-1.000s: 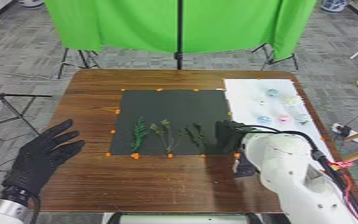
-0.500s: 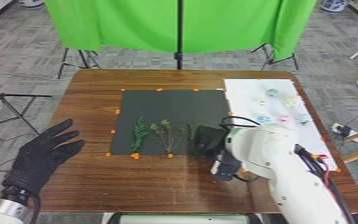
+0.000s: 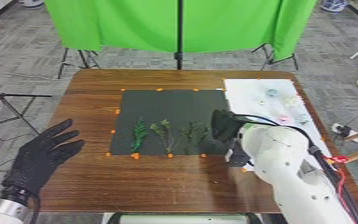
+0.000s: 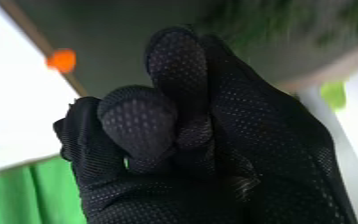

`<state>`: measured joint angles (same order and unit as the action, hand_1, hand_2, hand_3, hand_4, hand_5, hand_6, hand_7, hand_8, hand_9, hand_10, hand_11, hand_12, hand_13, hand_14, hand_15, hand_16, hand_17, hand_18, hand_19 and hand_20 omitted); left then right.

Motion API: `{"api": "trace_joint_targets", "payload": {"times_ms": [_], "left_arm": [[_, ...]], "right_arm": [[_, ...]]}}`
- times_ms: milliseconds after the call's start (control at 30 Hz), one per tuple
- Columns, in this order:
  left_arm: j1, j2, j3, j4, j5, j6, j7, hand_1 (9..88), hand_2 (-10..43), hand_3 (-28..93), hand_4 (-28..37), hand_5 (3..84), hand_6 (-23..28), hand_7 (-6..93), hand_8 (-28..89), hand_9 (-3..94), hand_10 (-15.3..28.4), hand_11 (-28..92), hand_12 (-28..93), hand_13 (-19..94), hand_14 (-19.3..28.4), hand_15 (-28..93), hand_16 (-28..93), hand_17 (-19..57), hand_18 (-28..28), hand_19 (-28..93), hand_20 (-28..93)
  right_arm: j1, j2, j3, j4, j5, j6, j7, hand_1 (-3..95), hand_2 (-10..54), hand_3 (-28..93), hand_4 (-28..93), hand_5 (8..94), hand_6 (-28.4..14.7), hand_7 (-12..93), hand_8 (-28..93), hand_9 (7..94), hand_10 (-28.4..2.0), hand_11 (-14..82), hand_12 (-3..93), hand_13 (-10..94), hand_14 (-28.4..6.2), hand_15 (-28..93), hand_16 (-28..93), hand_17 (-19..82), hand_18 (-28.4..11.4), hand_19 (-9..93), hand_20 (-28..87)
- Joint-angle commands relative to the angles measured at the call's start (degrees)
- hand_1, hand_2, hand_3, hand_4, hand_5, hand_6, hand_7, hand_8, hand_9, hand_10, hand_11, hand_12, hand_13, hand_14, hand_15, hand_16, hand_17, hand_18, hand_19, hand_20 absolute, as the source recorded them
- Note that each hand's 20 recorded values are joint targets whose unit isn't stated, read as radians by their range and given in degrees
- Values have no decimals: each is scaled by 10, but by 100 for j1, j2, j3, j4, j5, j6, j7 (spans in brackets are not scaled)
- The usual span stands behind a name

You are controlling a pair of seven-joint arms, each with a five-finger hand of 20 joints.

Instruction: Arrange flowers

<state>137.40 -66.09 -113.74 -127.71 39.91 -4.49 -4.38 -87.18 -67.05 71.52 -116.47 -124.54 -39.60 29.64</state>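
In the head view, we find the right hand (image 3: pixel 222 126) and its white arm (image 3: pixel 278 152) hiding part of the white sheet (image 3: pixel 245 92) and the dark mat's (image 3: pixel 174 106) right edge; the wrist view shows that hand closed, with nothing visible in its grasp. Just beside it, the rightmost greenery (image 3: pixel 192 134) is too blurred for us to count stems. Two clearer sprigs, one bushy (image 3: pixel 140 134) and one thinner (image 3: pixel 165 134), lie left of it on the mat. Small pale flowers (image 3: pixel 272 92) dot the sheet. Our left hand (image 3: pixel 44 152) is loosely spread by the table's (image 3: pixel 140 185) left side.
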Motion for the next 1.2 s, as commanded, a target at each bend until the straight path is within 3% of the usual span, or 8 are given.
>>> {"api": "trace_joint_targets", "payload": {"times_ms": [33,200,400,567,667,833,1033,1200], "left_arm": [[30,-42,12,33,15,28,-47,261,-5,712,-261,337,18,250,-118,292,129,306,136,273,159,470,-24,-71,237,544,98],[46,-48,-10,30,11,22,-44,260,-5,712,-261,337,19,249,-117,292,128,306,136,274,159,470,-24,-71,237,544,98],[73,-49,-8,13,11,33,-25,260,-4,711,-262,337,18,250,-117,292,129,305,135,274,160,471,-24,-71,237,544,98],[71,-58,-8,19,10,25,-32,260,-4,711,-260,336,18,251,-117,292,128,305,136,274,159,471,-24,-71,237,544,98],[56,-51,-7,26,9,20,-48,260,-4,711,-261,336,18,251,-117,292,128,305,137,274,159,470,-25,-71,237,544,99],[41,-43,5,39,11,33,-50,260,-4,711,-261,336,18,250,-118,292,128,305,137,274,159,470,-24,-71,237,543,98],[19,-51,2,44,16,18,-65,260,-5,713,-261,336,17,252,-118,292,128,305,136,274,159,471,-24,-71,237,544,99],[43,-45,11,40,10,27,-40,260,-5,712,-261,336,18,251,-119,293,128,305,136,274,160,471,-25,-72,237,544,99]], "right_arm": [[-169,-15,286,-61,457,260,-1685,203,171,923,-158,678,-59,352,-157,752,-133,481,291,709,-112,748,277,377,-216,932,530],[-94,-159,183,60,187,-31,-2234,251,104,932,-133,627,-19,248,-184,590,-136,483,405,557,-142,800,262,280,-223,898,479],[-35,-110,-113,171,-456,-110,-2628,177,181,932,-56,624,2,221,-174,390,-168,612,331,407,-162,849,214,210,-226,849,532],[-124,14,-272,206,-1269,197,-3217,136,205,932,-62,662,0,205,-167,289,-178,577,291,246,-169,833,162,124,-216,798,562],[-179,44,-264,219,-1440,223,-3399,107,229,932,-76,667,-2,204,-168,250,-150,439,227,131,-156,751,115,33,-214,719,563],[-240,100,-312,275,-1501,320,-3502,84,261,932,-102,652,-6,198,-166,239,-134,220,231,83,-126,517,134,-61,-207,621,486],[-264,137,-401,425,-1828,407,-3665,71,287,932,-122,623,-12,191,-164,214,-110,101,251,81,-101,189,353,-138,-201,554,383],[-274,210,-394,516,-1961,352,-3784,65,300,932,-140,612,-15,188,-163,205,-94,54,255,86,-97,57,445,-164,-197,523,336]]}}
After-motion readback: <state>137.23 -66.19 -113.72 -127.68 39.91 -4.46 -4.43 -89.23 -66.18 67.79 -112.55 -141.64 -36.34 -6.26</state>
